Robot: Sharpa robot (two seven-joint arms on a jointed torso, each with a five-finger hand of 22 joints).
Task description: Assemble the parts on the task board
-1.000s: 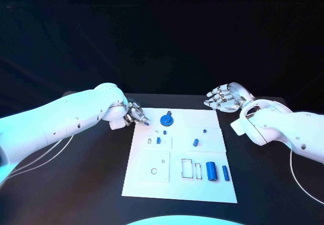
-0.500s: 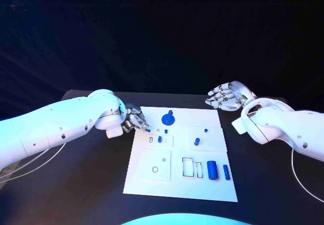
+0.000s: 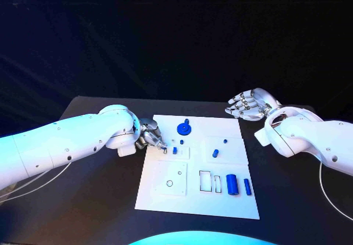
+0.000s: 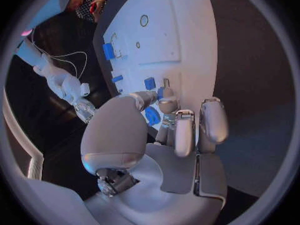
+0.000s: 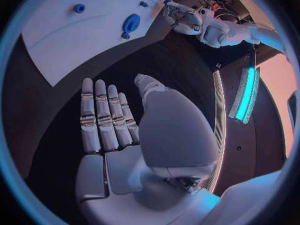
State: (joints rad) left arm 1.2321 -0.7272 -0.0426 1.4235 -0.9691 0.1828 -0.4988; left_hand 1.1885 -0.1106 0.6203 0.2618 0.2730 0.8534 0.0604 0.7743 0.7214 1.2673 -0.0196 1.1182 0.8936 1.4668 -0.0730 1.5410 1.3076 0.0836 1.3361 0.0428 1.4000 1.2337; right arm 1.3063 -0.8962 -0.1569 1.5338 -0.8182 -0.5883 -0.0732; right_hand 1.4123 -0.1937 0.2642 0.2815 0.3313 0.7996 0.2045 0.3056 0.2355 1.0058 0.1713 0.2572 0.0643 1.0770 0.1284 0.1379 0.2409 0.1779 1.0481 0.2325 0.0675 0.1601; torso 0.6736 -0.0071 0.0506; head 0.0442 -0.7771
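Observation:
The white task board (image 3: pixel 228 204) lies mid-table. My left hand (image 3: pixel 151 138) sits over its far left part and pinches a small blue part (image 4: pixel 160 91) at its fingertips, right by a narrow slot (image 3: pixel 166 151) and a standing blue peg (image 3: pixel 174 150). A blue gear (image 3: pixel 182 130) stands just beyond the hand. My right hand (image 3: pixel 246 107) hovers off the board's far right corner, fingers straight and holding nothing. The right wrist view shows that hand (image 5: pixel 119 130) apart from the board (image 5: pixel 81 40) and gear (image 5: pixel 131 23).
Two blue cylinders (image 3: pixel 231 185), (image 3: pixel 247 186) lie on the board's near right beside rectangular slots (image 3: pixel 204 182). Small blue pieces stand at mid-board (image 3: pixel 215 152), (image 3: pixel 225 139), (image 3: pixel 181 141). A round hole (image 3: pixel 169 184) is near left. Black table (image 3: pixel 88 204) surrounds the board.
My left hand has moved along the board's left side toward me, from beside the gear down to the narrow slot, still pinching the blue part. The right hand has stayed put.

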